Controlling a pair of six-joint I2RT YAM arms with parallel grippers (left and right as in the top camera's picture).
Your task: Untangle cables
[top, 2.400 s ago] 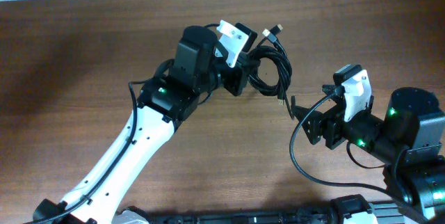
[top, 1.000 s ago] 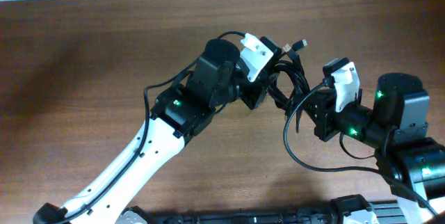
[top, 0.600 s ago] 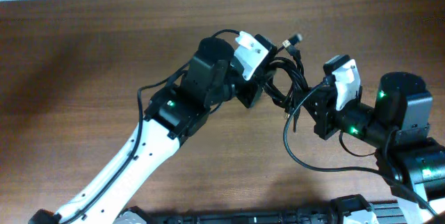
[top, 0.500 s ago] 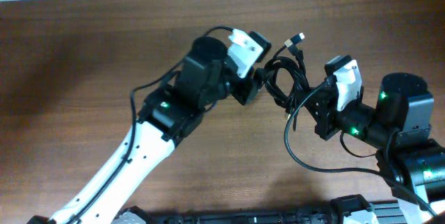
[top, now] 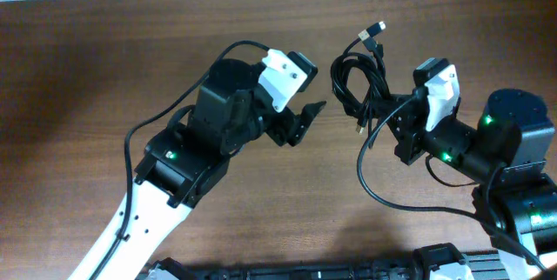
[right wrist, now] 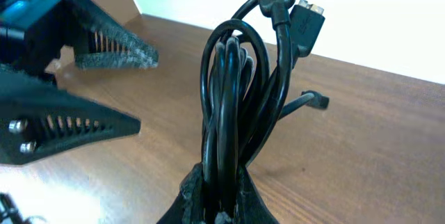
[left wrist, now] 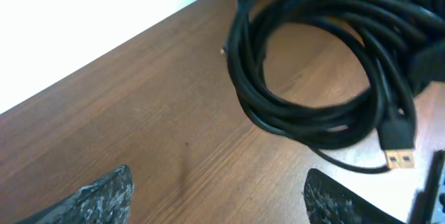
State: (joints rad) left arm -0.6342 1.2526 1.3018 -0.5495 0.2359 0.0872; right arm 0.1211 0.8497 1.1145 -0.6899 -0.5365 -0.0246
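Several coiled cables (top: 357, 84) — inside right claw (right wrist: 217, 200), apart from left claw (top: 302, 123).

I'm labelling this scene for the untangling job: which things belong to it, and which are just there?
Part of the job:
- black cables, bundled
- right tool, shut on them
- left tool, open, clear of them

Just there:
- wooden table
- right arm's own fixed wire

Black-and-white arms (top: 157, 202) with green lights (top: 171, 153), ribbed black jaws, looping black wires (top: 370, 197).
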